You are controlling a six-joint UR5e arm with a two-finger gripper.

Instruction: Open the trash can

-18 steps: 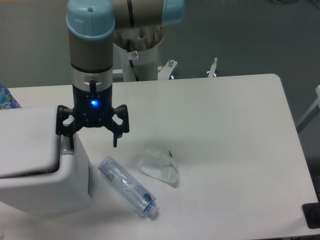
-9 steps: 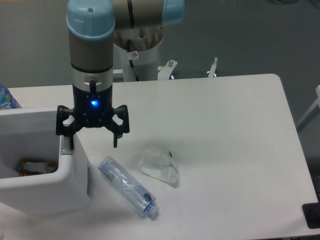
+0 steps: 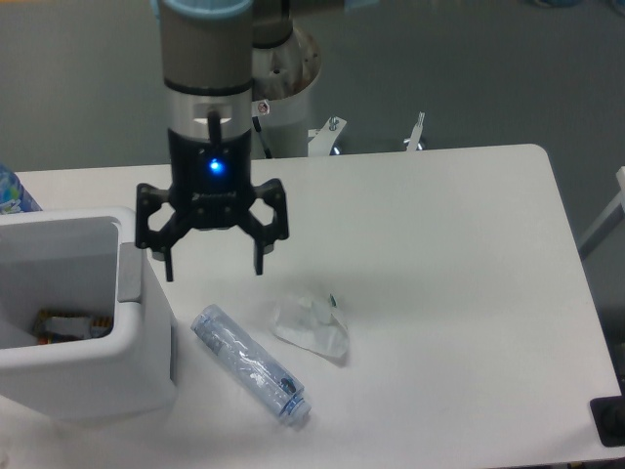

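White trash can (image 3: 88, 376) sits at left edge of the white table (image 3: 439, 254), partly cut off by the frame; top is open, interior visible w/ some dark and orange-ish bits at the bottom, can't tell what they are. Light grey tab (image 3: 130, 277) on its right rim. Gripper (image 3: 212, 266) hangs above the table just right of the can's top right corner, fingers pointing down, spread wide, nothing between them; blue light lit on gripper body. Left fingertip is near the can's right wall but apart from it. Clear plastic bottle (image 3: 250, 363) lies on its side on the table just right of the can, diagonal, cap end toward the lower right, not touching the can as far as can be seen. Crumpled clear plastic wrapper (image 3: 312, 324) lies just right of the bottle's middle, near it, w/ a small green speck on it. Bit of blue-patterned object (image 3: 12, 191) at far left edge behind the can, mostly out of view. Arm's base column behind the table, top centre
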